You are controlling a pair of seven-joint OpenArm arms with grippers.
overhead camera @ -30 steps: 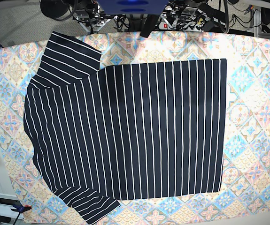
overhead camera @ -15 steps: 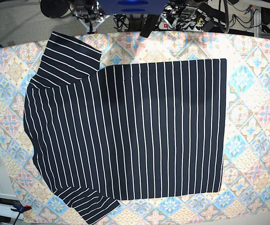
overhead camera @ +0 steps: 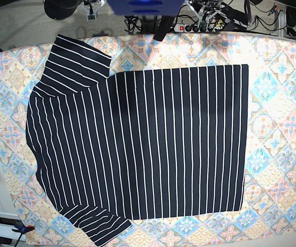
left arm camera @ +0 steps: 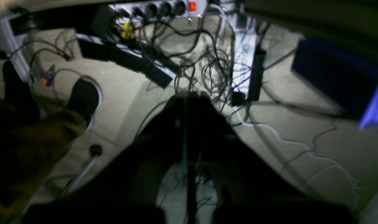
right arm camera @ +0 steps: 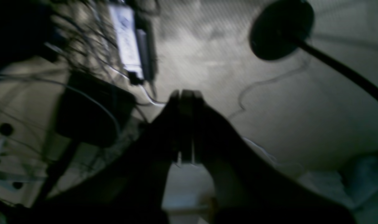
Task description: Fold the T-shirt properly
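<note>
The dark navy soft T-shirt with thin white pinstripes (overhead camera: pixel 142 144) lies spread flat on the pastel tile-patterned tablecloth (overhead camera: pixel 281 103), both sleeves out toward the base view's left. The left gripper (left arm camera: pixel 186 102) and right gripper (right arm camera: pixel 185 93) both hang over the cable-strewn floor (left arm camera: pixel 129 84), jaws pressed together on nothing.

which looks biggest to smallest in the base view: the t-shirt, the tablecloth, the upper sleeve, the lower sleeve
1. tablecloth, which spreads past the shirt on every side
2. T-shirt
3. upper sleeve
4. lower sleeve, which looks smaller, though it lies partly tucked along the shirt's edge, so that ranking is unsure
</note>
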